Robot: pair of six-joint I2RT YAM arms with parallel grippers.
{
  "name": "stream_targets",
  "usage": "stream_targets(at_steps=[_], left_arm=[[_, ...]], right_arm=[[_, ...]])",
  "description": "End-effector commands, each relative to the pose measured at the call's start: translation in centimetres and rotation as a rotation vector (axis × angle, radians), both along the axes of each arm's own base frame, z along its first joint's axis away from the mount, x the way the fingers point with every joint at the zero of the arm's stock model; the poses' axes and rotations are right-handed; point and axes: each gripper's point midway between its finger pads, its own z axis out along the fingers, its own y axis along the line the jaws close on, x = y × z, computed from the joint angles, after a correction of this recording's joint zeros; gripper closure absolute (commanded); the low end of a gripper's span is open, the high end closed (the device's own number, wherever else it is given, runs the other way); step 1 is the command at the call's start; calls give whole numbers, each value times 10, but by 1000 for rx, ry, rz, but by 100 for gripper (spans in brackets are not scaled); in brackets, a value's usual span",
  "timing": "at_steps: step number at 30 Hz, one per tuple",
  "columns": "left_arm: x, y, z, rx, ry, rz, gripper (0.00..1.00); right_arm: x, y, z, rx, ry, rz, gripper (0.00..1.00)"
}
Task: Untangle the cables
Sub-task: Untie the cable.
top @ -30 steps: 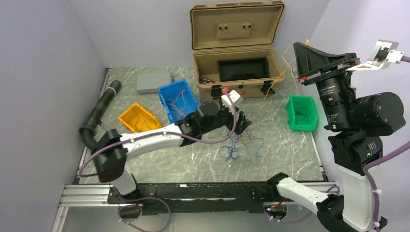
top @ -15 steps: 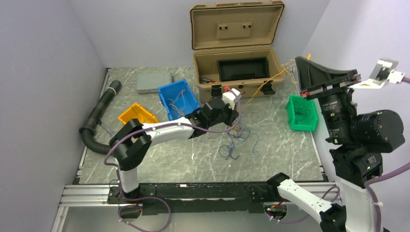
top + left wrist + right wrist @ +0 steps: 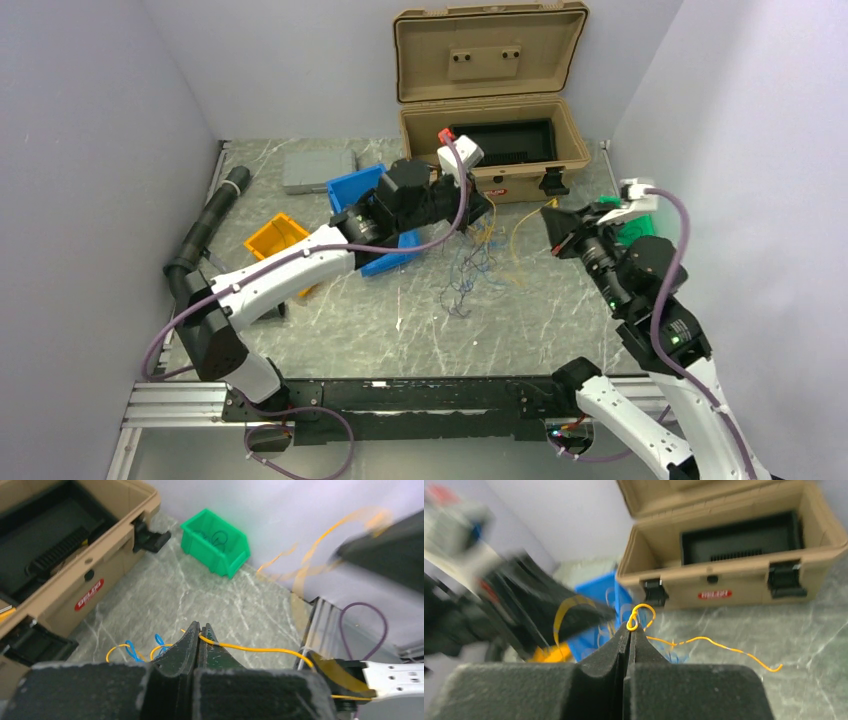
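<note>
The cables [image 3: 466, 272] are a loose bundle of thin blue, purple and yellow strands, hanging and trailing on the marble floor in front of the case. My left gripper [image 3: 487, 208] is raised above them and shut on a yellow wire [image 3: 260, 648], which runs off to the right; blue strands [image 3: 131, 649] loop beside its fingers. My right gripper [image 3: 549, 216] sits close to the right of the left one, shut on a small loop of yellow wire [image 3: 638, 616] at its tips. More of that wire [image 3: 724, 649] trails to the right.
An open tan case [image 3: 490, 135] stands at the back. A blue bin [image 3: 352, 192] and an orange bin [image 3: 270, 238] lie under my left arm. A green bin [image 3: 216, 547] sits by the right wall. A black hose [image 3: 205, 228] and a grey box [image 3: 315, 170] are at the left.
My left gripper shut on a wire and rose toward the case, lifting strands. My right arm swung down from high on the right to beside the left gripper.
</note>
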Motion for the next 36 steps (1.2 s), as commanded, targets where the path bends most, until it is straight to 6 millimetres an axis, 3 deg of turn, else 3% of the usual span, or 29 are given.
stream_targets(at_steps=[1,3,7,14,17,19,21,23,24,25,26,30,36], left_arm=[[-16,4,35,19,13,-75,100],[-20,2,46,4,24,-104,100],[-29,-1,57,-22,43,-161,100],[-36,-3,48,-18,70,-202,100],[-41,-3,45,-31,66,-224,100],[-44,-3,45,-41,57,-241,100],[-46,-2,43,-42,43,-256,100],[-50,-3,41,-48,23,-279,100],[-51,-4,40,-50,13,-292,100],[-52,-4,37,-49,10,-301,100],[-52,-5,35,-47,11,-303,100],[-51,-7,32,-36,16,-311,100],[-52,1,32,-42,-2,-312,100]], right_arm=[[-19,22,-23,-79,-24,176,100],[-27,37,-33,-94,-57,275,100],[-34,47,-38,-106,-106,347,100],[-47,75,-41,-113,-197,527,99],[-45,83,-52,-109,-162,567,97],[-56,94,-56,-116,-162,665,96],[-78,109,-60,-114,-160,827,81],[-98,120,-66,-112,-140,981,58],[-100,121,-68,-115,-122,1003,40],[-93,119,-71,-119,-92,957,21],[-83,115,-75,-125,-62,889,14],[-48,85,-78,-142,-47,597,12],[-24,39,-76,-98,-77,279,19]])
